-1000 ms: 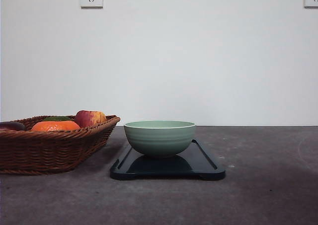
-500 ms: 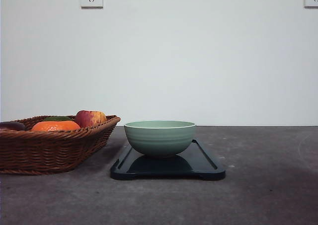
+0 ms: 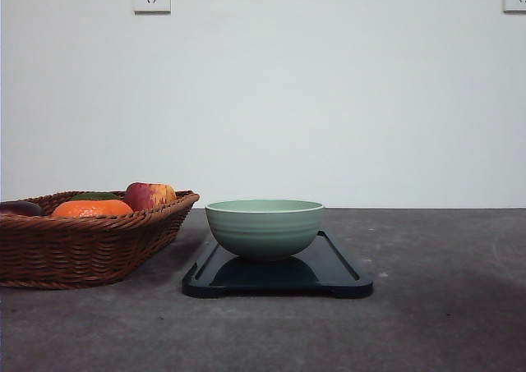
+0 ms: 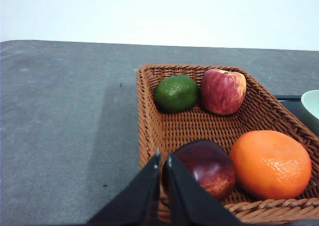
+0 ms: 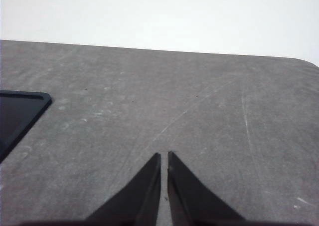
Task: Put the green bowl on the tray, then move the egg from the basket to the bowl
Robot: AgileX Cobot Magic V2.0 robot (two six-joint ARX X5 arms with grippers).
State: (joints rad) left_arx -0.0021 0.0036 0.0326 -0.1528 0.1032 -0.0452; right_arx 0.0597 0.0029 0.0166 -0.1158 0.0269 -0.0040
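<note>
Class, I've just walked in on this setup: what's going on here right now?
Nothing is being held. The green bowl already sits on the tray. The left pincer is shut, hanging at the near rim of the basket, close to the reddish-brown egg lying inside. The right pincer is shut over bare table. The egg transfer is not yet done.

The front camera sits low, near desk height, facing the white wall. The left wrist camera looks down closely into the brown woven wicker basket (image 4: 214, 131), which the front view (image 3: 82, 241) also shows from the side.
</note>
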